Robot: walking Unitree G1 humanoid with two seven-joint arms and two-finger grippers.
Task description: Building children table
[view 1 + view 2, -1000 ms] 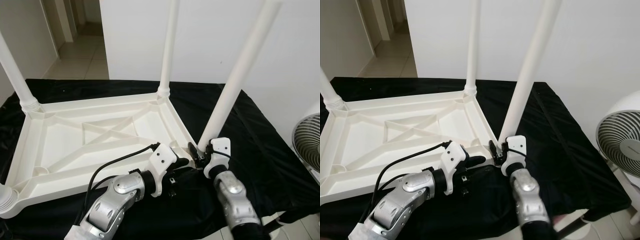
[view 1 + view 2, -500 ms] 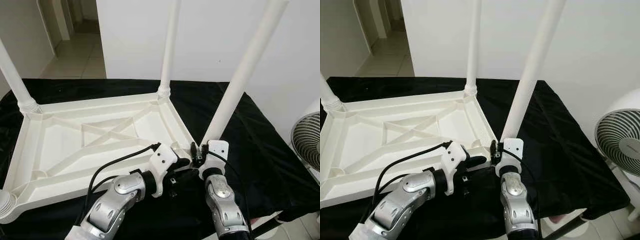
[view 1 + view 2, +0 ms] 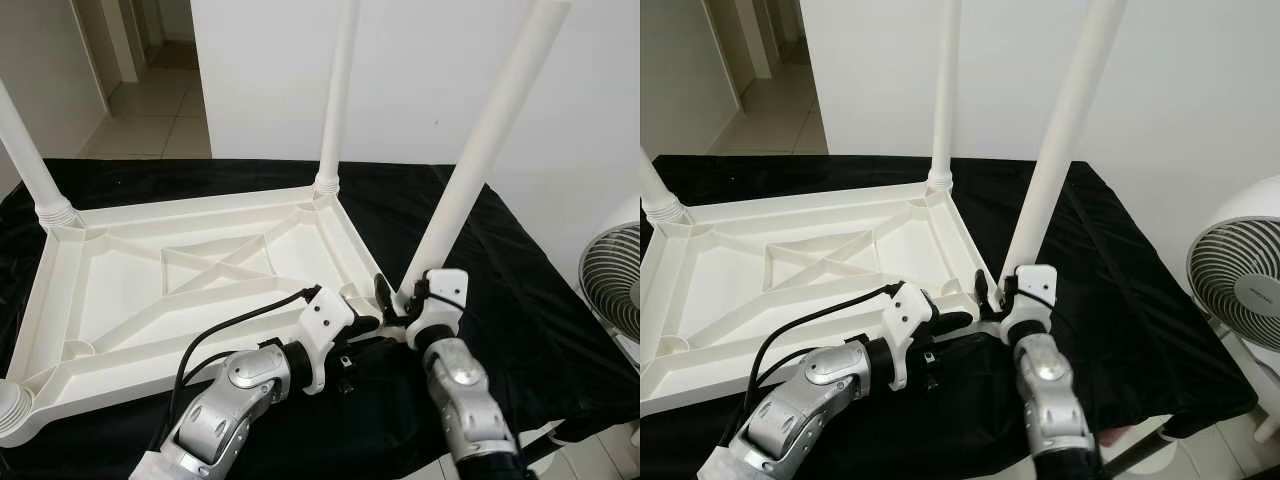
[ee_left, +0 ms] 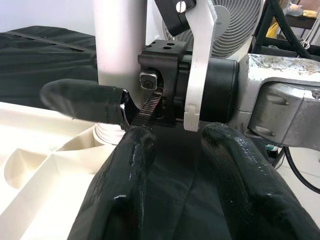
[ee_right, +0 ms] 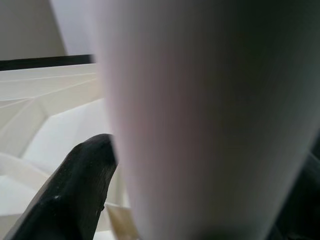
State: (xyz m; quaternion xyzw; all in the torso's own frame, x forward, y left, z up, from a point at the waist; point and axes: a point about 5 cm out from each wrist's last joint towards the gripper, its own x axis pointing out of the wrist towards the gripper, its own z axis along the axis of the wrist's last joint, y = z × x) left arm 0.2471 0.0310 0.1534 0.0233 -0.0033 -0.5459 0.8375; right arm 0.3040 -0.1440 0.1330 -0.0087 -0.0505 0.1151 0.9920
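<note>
I see a black cloth [image 3: 520, 290] spread over the work surface, a white wall [image 3: 420, 70] behind it, and a tiled hallway floor [image 3: 150, 120] beyond the far left corner. A white fan [image 3: 1240, 290] stands off the cloth's right edge. The white plastic tabletop [image 3: 190, 280] lies upside down on the cloth, its ribbed underside facing up, with table legs standing at its corners.

The near-right table leg [image 3: 480, 150] leans at the tabletop's near-right corner. My right gripper [image 3: 397, 299] is at the foot of that leg, and its wrist camera puts one black finger [image 5: 75, 190] against the leg's side, but it is not clamped around the leg. My left gripper [image 3: 365, 325] lies just beside that same corner, over the cloth. Its two fingers [image 4: 120, 200] stand apart with nothing between them.

Compared with half a second ago, the right forearm has swung outward, away from the tabletop, while its gripper has stayed at the leg's base. The left arm has not shifted.

The leg tops are cut off by the frame. The near-left leg shows as a threaded stub at the picture's edge. I cannot tell how far the near-right leg sits in its socket, because the right gripper covers the joint
</note>
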